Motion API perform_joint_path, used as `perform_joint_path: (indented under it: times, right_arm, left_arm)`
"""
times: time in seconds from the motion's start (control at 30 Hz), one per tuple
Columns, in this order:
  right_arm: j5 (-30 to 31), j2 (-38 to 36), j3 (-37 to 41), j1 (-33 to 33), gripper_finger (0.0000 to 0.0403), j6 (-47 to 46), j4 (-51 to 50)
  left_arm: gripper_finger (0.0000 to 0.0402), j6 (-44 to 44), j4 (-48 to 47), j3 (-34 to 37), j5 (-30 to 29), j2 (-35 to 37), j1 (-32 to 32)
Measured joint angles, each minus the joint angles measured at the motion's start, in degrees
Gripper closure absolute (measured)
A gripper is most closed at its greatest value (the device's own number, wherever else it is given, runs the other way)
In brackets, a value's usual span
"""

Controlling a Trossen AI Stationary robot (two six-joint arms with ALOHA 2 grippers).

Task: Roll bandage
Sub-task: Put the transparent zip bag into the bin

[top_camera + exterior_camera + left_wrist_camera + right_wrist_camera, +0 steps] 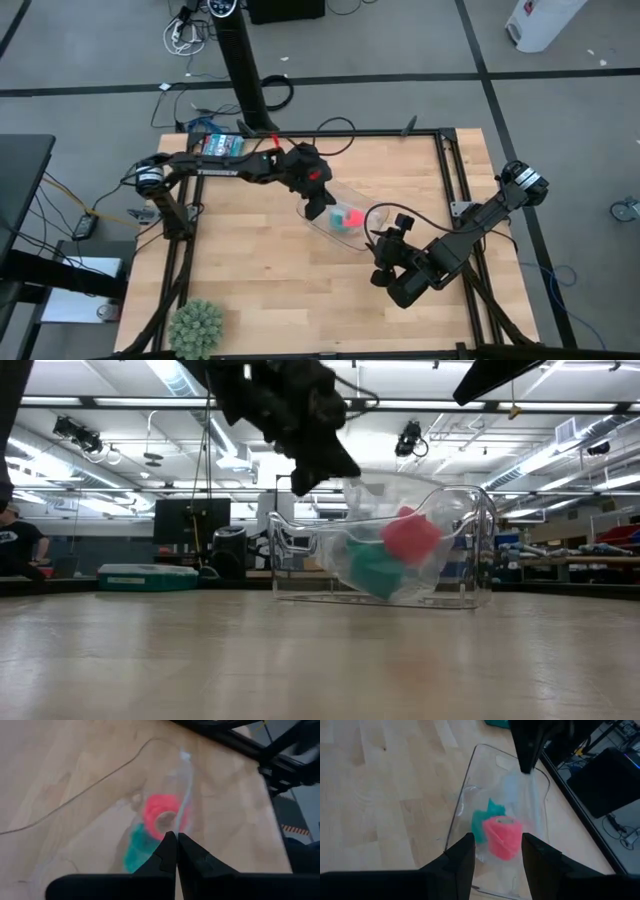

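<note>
The bandage (502,837), already a chunky roll, lies in the clear bin (457,820) beside a teal roll (482,822). The left gripper (176,836) hangs over it pinched closed on the clear plastic bag that holds the rolls; the right gripper (496,845) waits with fingers parted, holding nothing.

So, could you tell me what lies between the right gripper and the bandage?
Only the clear plastic bag around the bandage and the clear bin's wall: in the right wrist view the right gripper, fingers apart, hovers just outside it, facing the bandage.

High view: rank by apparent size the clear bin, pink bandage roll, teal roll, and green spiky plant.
Largest to smallest in the high view:
1. Clear plastic bin
2. Green spiky ball-shaped plant at the table's near-left corner
3. Bright pink-red fabric bandage roll and teal fabric roll, both inside the bin: they look alike in size, so unranked.
</note>
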State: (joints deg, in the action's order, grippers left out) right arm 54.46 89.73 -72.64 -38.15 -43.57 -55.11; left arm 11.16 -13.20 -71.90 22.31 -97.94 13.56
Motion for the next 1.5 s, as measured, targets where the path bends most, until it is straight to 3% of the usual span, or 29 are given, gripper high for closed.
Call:
perform_joint_path:
  times: [0.23,0.4,0.53,0.87,0.97,1.1,1.23,1.4,1.5]
  right_arm:
    - [0.0,0.0,0.0,0.0,0.0251,-0.1,0.1]
    - [0.2,0.0,0.0,0.0,0.0251,-0.3,0.1]
    - [0.2,0.0,0.0,0.0,0.0251,-0.3,0.0]
    - [0.9,0.0,0.0,0.0,0.0251,-0.3,-0.3]
    - [1.0,0.0,0.0,0.0,0.0251,-0.3,-0.3]
    - [1.0,0.0,0.0,0.0,0.0251,-0.3,-0.3]
    - [1.0,0.0,0.0,0.0,0.0251,-0.4,-0.3]
    - [1.0,0.0,0.1,0.0,0.0251,-0.8,-0.3]
    - [1.0,0.0,1.0,0.0,0.0251,-1.8,-0.3]
  left_arm:
    - [0.0392,1.0,2.8,0.0,-0.2,-5.9,2.5]
    - [0.0392,-1.7,6.2,0.0,-7.0,-10.9,3.0]
    - [0.0392,-5.8,9.3,-0.1,-8.3,-13.4,2.9]
    - [0.0391,-12.0,9.7,-0.2,-6.1,-14.2,1.2]
    - [0.0385,-14.3,9.2,-0.1,-8.0,-14.2,0.5]
    - [0.0357,-17.0,9.3,0.2,-12.7,-14.0,-1.0]
    - [0.0303,-19.7,10.2,0.2,-18.1,-13.3,-2.5]
    - [0.0233,-22.9,7.5,-3.1,-26.6,-12.6,-3.3]
    - [0.0208,-24.5,5.5,-6.6,-28.2,-12.6,-3.7]
